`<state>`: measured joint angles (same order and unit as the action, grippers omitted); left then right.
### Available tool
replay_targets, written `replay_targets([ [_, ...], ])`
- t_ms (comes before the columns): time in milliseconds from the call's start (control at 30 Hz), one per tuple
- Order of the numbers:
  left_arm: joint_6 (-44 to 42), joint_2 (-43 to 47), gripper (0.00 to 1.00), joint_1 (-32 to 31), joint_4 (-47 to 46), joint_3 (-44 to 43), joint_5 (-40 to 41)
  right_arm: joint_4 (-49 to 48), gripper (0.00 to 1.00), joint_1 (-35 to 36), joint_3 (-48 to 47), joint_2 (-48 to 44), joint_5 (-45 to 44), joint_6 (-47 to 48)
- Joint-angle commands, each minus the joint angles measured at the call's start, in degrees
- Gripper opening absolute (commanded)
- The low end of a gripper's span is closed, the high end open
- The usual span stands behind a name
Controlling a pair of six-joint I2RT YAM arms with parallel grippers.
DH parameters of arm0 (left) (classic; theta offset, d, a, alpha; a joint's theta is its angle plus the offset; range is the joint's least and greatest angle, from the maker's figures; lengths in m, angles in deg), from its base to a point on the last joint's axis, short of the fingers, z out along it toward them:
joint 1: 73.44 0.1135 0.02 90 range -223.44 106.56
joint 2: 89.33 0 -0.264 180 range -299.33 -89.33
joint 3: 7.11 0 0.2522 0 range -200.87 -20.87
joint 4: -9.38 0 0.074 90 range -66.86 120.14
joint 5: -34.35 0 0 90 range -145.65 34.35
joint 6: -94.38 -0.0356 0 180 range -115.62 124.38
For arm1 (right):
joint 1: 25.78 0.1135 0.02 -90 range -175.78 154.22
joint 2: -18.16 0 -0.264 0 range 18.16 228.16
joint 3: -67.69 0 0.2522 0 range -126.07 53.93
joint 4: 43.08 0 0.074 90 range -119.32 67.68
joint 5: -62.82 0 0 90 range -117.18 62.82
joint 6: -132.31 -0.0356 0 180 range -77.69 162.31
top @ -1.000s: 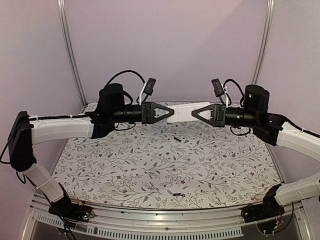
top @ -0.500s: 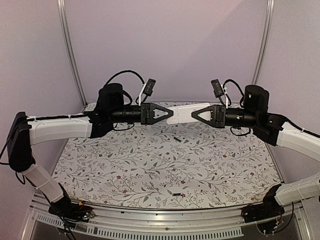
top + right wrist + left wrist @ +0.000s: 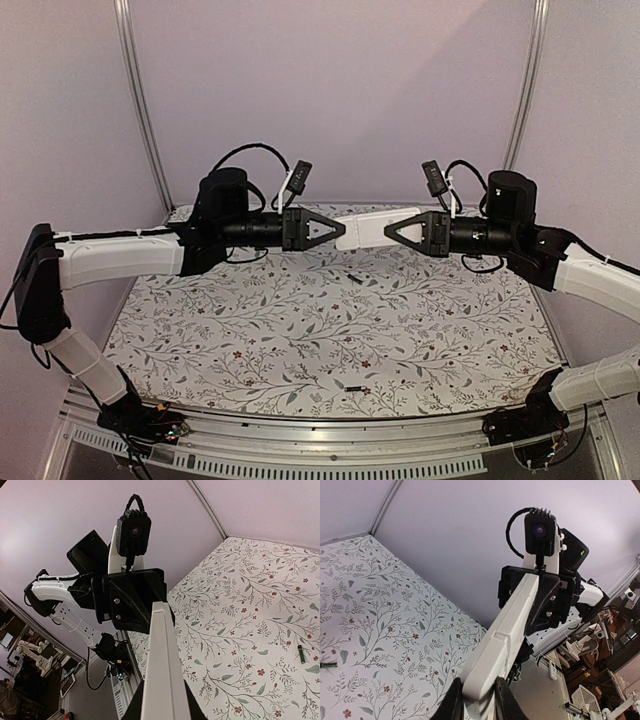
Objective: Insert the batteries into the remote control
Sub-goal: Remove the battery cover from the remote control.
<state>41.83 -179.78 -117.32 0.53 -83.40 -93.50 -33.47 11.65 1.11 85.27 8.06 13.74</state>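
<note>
Remote control (image 3: 372, 227) off the table (image 3: 250, 330): we pinched it at both ends, left gripper (image 3: 334, 231) and right gripper (image 3: 387, 229), batteries (image 3: 355, 278) lying loose below.

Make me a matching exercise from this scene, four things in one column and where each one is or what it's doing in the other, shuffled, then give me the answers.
Things:
1. remote control
2. near battery
3. far battery
4. right gripper

Places or states:
A. lying on the table close to its front edge
B. shut on one end of the remote control
C. up in the air above the table
D. lying on the far half of the table

Pairs: 1-C, 2-A, 3-D, 4-B
</note>
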Motion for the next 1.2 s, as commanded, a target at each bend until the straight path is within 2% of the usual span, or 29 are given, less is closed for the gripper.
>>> replay_targets([
  [0,-1.3,1.0,0.16,1.1,3.3,0.3,2.7,1.6,0.0,-0.2,-2.2,-1.9,-2.5,1.9],
  [100,-1.3,0.9,0.12,1.1,3.3,0.0,2.4,3.9,0.0,-0.2,-2.7,-1.6,-4.8,2.9],
  [167,-1.1,1.0,0.13,1.0,2.6,-0.1,1.9,6.3,0.0,-0.2,-3.0,-1.8,-6.8,3.8],
  [367,-1.0,-0.1,0.33,0.0,2.1,-1.0,1.8,4.8,0.0,-0.2,-2.9,-0.6,-3.1,3.6],
  [533,-1.0,-1.3,0.38,0.0,2.1,-1.0,1.9,0.2,0.0,-0.2,-2.8,-0.1,0.1,0.6],
  [667,-1.4,-2.1,0.56,-0.7,2.8,-1.8,1.2,0.0,0.0,-0.2,-3.0,-0.1,0.0,-0.1],
  [767,-1.8,-2.5,0.62,-2.0,3.4,-2.5,2.3,-0.2,0.0,-0.2,-3.1,0.5,-0.4,-0.8],
  [1033,-1.9,-3.4,0.69,-3.7,4.2,-3.5,5.0,-0.8,0.0,-0.2,-3.1,1.9,-0.4,-1.3],
  [1167,-5.2,-3.2,0.59,-3.6,11.8,-5.1,8.8,-0.8,0.0,-0.2,-3.3,1.1,-0.2,-1.4],
])
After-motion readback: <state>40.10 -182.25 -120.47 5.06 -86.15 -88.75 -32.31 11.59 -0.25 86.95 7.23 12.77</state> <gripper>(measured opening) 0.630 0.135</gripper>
